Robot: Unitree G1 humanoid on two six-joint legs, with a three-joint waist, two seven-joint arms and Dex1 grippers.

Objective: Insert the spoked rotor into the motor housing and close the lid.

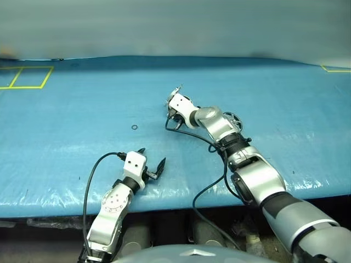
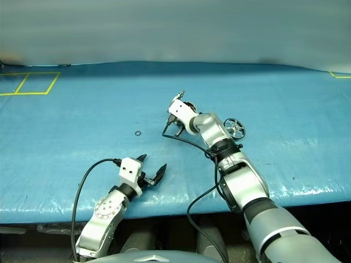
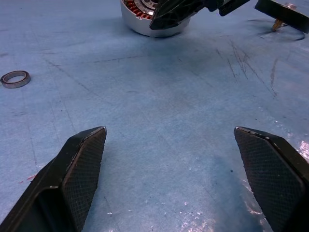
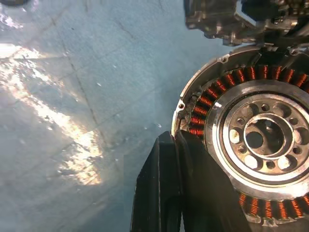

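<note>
The motor housing (image 4: 251,140) lies open on the blue table cover, with copper windings ringing its silver hub. My right gripper (image 4: 175,137) is shut, its tips pinching the housing's thin near rim. A grey metal piece, apparently the lid (image 4: 231,19), stands at the far rim. The spoked rotor (image 2: 235,127) sits on the cover just right of my right forearm. Near the table's front edge, my left gripper (image 1: 152,163) is open and empty. From there the housing (image 3: 140,19) is ahead, partly covered by the right fingers (image 3: 174,12).
A small thin washer ring (image 1: 134,127) lies on the cover to the left of the housing, also seen as a ring (image 3: 15,78) in the left wrist view. Yellow tape squares (image 1: 24,76) mark the far left. A black cable (image 1: 208,181) hangs from the right arm over the front edge.
</note>
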